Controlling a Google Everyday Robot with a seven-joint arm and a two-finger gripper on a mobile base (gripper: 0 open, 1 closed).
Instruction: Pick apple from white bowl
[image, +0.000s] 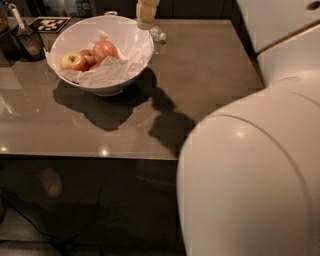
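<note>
The white bowl (127, 37) stands at the table's back left, lined with crumpled white paper. The reddish-pink apple (105, 50) lies in it, left of centre. A paler yellow apple (73, 61) lies to its left, with another reddish one partly hidden between them. My gripper (146, 10) shows as a pale beige tip at the top edge of the camera view. It is above the bowl's far right rim and apart from the apple. My white arm (250, 175) fills the right side of the view.
A dark container (27, 41) with a utensil and a black-and-white marker tag (50, 23) sit at the back left. A small clear object (158, 34) lies behind the bowl. The grey table's (210, 75) front edge runs across mid-frame, with dark floor below. The arm's shadow (170, 127) falls right of the bowl.
</note>
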